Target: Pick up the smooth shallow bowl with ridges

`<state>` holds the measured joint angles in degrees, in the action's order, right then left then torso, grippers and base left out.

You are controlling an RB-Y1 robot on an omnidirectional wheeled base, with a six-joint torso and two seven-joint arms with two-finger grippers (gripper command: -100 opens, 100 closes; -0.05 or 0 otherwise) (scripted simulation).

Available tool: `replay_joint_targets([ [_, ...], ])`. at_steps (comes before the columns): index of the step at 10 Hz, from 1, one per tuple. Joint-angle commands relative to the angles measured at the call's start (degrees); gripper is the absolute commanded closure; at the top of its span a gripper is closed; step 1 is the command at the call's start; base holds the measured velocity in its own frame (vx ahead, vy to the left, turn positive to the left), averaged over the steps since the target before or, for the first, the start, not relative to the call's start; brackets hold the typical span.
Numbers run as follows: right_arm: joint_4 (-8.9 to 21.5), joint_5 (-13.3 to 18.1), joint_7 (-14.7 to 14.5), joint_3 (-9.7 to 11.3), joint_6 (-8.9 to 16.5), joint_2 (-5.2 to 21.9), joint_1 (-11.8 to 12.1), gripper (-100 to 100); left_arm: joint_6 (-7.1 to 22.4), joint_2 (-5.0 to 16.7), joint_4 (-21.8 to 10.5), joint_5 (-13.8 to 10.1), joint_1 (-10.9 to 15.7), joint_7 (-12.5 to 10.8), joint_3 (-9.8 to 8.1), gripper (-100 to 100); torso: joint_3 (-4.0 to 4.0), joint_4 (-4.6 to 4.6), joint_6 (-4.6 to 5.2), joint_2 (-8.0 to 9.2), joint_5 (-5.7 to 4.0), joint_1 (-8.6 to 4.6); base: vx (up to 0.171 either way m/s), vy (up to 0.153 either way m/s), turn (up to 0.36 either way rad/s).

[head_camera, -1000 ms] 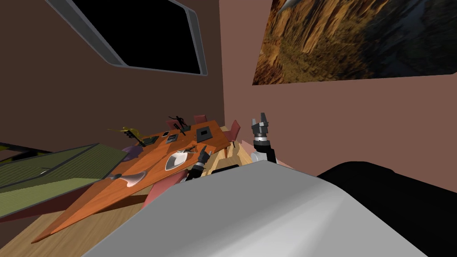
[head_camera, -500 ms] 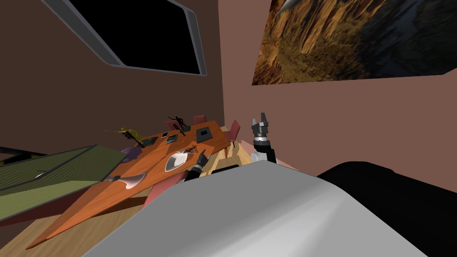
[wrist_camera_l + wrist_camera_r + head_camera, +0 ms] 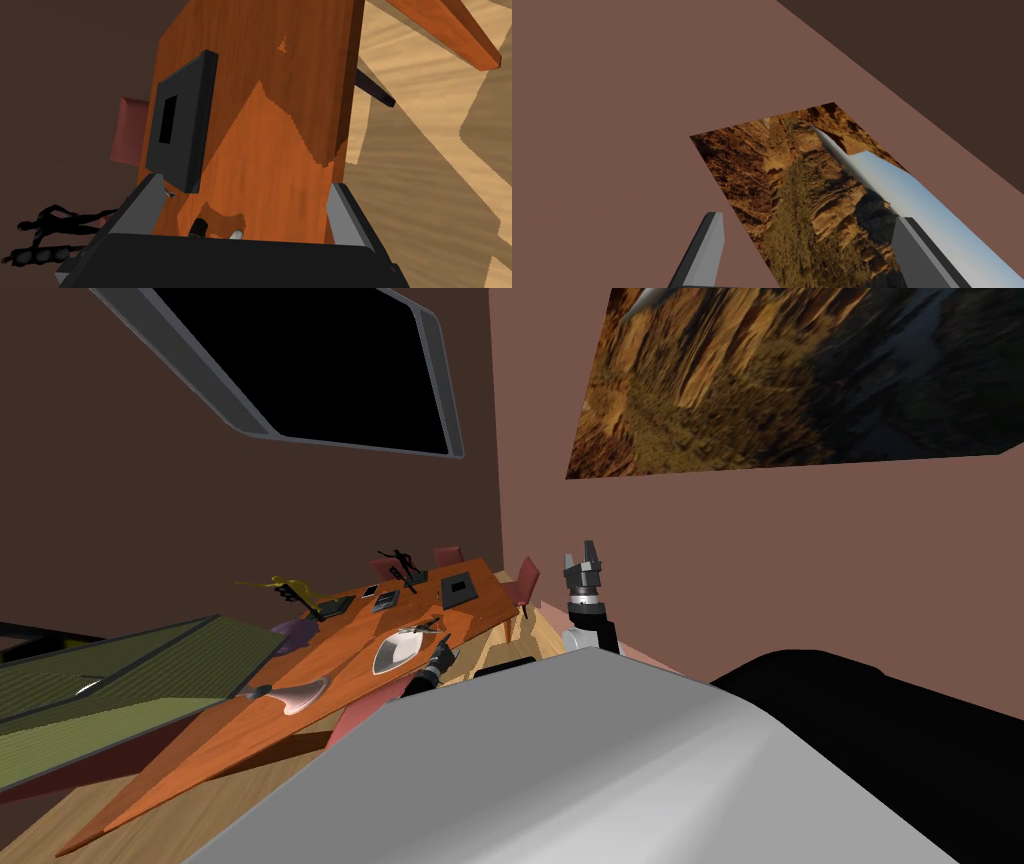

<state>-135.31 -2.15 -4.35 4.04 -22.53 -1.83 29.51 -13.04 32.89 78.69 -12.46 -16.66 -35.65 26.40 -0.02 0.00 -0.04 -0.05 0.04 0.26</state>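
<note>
- Approach step: left gripper, spread and empty, at the orange table's near edge
- Pale shallow bowl lies on the table, by that edge
- Next, likely: straddle its rim, then close
- Right gripper spread, raised off the table

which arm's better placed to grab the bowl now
Left. The left tool hangs open right beside the bowl at the table edge. The right tool, also open, is raised off to the side, away from the bowl.
</note>
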Motion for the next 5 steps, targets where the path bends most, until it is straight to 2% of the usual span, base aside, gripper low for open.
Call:
replay_joint_targets([
  [1, 0.0, 0.0, 0.0, 0.0, 0.0, 0.0, 0.0, 0, 0.62, 1.12, -1.91, -0.47, 0.81, -1.25, 0.21, -100, 0.0, 0.0, 0.0, 0.0, 0.0, 0.0, 0.012, 0.04, -0.003],
  [2, 0.0, 0.0, 0.0, 0.0, 0.0, 0.0, 0.0, 0, 1.53, 2.7, -3.6, -1.09, 1.45, -2.73, 0.32, -100, 0.01, 0.01, 0.01, 0.01, -0.01, -0.05, 0.02, 0.028, -0.004],
  [4, 0.0, 0.0, 0.0, 0.0, 0.0, 0.0, 0.0, 0, 1.53, 2.7, -3.88, -1.09, 1.45, -2.73, 0.32, -100, 0.0, 0.0, 0.0, 0.0, -0.02, -0.12, 0.009, 0.017, 0.0],
  [5, 0.0, 0.0, 0.0, 0.0, 0.0, 0.0, 0.0, 0, 2.42, 4.23, -5.74, -1.68, 2.07, -4.16, 0.42, -100, 0.02, 0.01, 0.01, 0.03, -0.03, -0.17, 0.004, 0.017, -0.005],
])
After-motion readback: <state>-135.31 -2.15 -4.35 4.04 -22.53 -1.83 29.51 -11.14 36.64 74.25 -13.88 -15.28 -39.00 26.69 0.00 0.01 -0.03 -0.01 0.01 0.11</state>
